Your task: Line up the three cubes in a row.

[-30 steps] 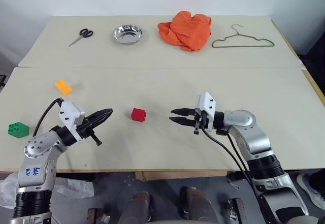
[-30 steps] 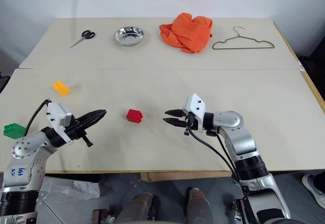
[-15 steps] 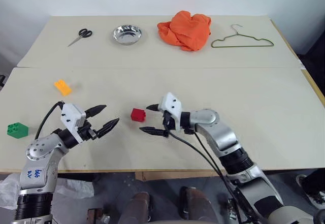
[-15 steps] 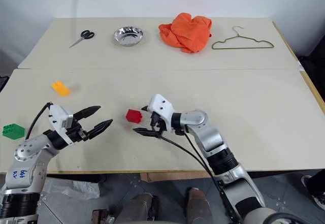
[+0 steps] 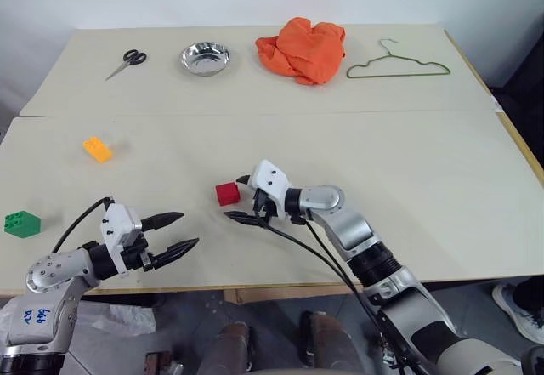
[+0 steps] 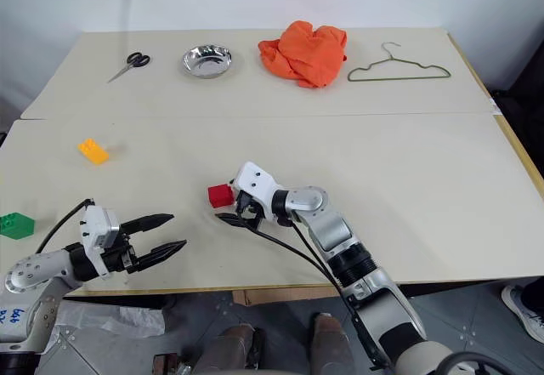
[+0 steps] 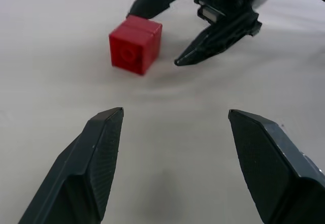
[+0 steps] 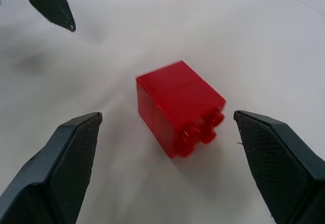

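The red cube (image 5: 227,193) sits on the table (image 5: 408,162) near the front centre, lying on its side with its studs facing sideways. The right gripper (image 5: 240,199) now has its fingers spread wide to either side of the cube, one finger behind it and one in front, neither pad touching. A second ago this gripper was well to the right of the cube with its fingers much closer together; it has since swung across and opened. Judgement: this is the approach to a grasp, with only the closing left to do.

The left gripper (image 5: 178,231) was pinched shut and pointing at the red cube a second ago. It now stands with fingers parted, holding nothing, and has drawn back toward the front edge, leaving the cube to the right arm.

The orange cube (image 5: 97,149) lies well to the left and further back; the green cube (image 5: 21,223) lies at the far left edge. All three are well apart, so no part of the row exists yet. Judgement: the task is at its first pick.

At the back lie scissors (image 5: 126,57), a bowl (image 5: 204,57), an orange cloth (image 5: 303,48) and a hanger (image 5: 396,67), clear of the work.
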